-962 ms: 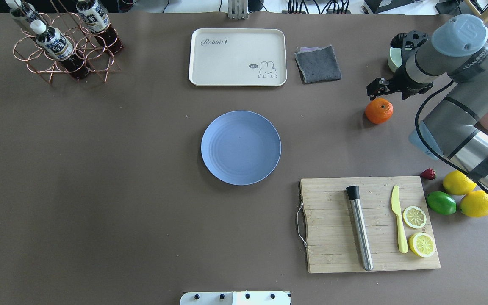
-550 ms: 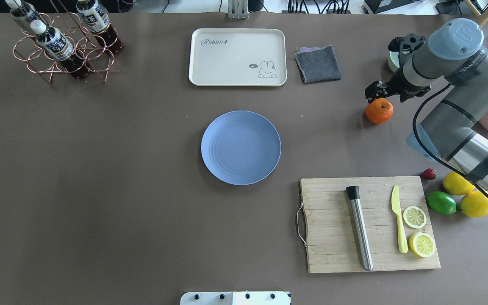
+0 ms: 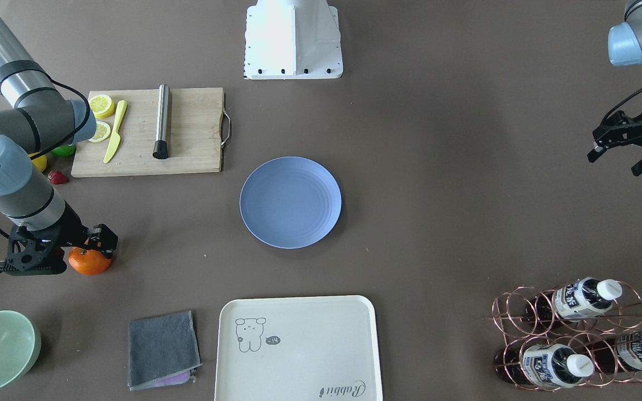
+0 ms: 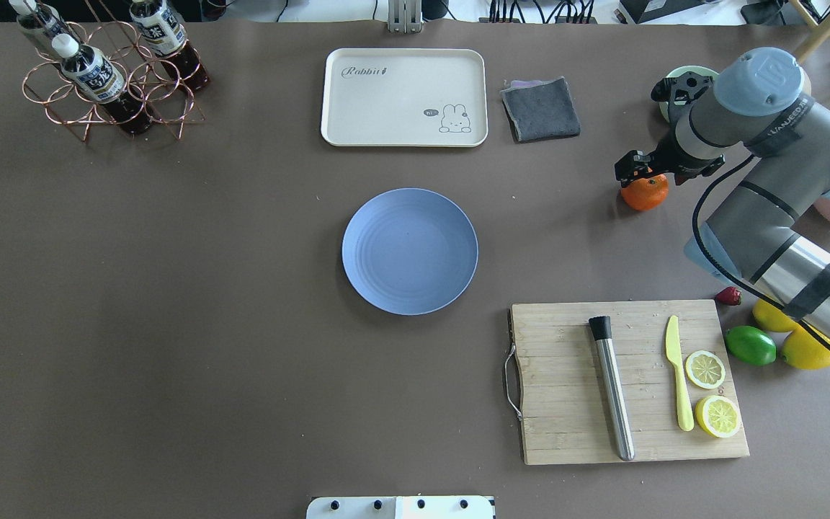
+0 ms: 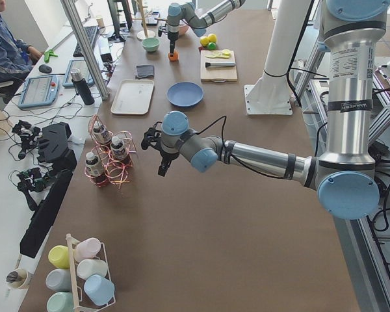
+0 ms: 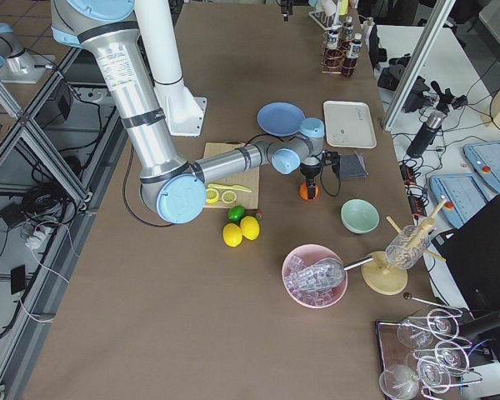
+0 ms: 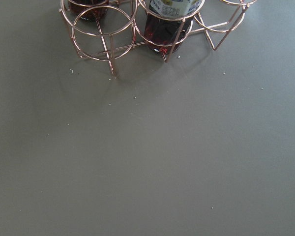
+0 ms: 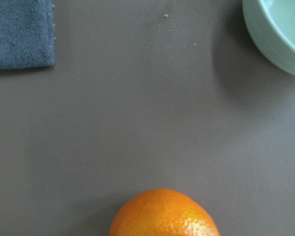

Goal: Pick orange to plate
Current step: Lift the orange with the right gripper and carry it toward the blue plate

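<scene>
A robotics lab, seen remotely.
Beside the brown worktop [image 5: 201, 214] I see aluminium framing [image 5: 83, 39], a seated operator [image 5: 1, 45] with a tablet [image 5: 38, 91], and loose trailing cables [image 6: 21, 212].

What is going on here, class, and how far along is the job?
The right gripper hangs just above the orange, jaws apparently open, lined up for a grasp. The orange is not yet lifted. The plate lies empty and well away from the orange. The left gripper hangs open and empty, far from both. So the pick is about to start and nothing has been carried over yet.
</scene>
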`<action>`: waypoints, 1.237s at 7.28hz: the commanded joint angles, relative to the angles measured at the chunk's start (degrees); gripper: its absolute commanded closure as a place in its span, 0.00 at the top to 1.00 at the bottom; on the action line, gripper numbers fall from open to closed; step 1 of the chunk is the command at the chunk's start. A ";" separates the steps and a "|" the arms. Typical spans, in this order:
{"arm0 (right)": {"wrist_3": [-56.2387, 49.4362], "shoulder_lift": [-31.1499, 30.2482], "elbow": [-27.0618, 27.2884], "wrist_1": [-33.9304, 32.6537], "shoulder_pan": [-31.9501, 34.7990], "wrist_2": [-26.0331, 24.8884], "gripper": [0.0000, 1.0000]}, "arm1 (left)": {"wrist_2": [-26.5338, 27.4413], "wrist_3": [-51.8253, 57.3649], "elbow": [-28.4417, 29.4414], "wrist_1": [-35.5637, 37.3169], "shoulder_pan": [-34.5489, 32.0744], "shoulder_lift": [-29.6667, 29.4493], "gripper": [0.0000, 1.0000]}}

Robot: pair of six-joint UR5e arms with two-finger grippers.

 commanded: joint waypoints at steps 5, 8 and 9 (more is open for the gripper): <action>0.09 0.86 0.42 0.07 -0.76 -0.80 0.00 | 0.15 0.09 0.12 -0.62 0.00 0.12 0.98; 13.91 4.09 6.83 -2.29 -3.64 -0.27 0.00 | -0.12 -1.74 1.34 1.83 -0.96 0.82 0.98; 19.54 7.59 7.36 -4.74 -6.18 -1.49 0.00 | -0.12 -1.15 1.96 3.85 -2.88 0.83 0.98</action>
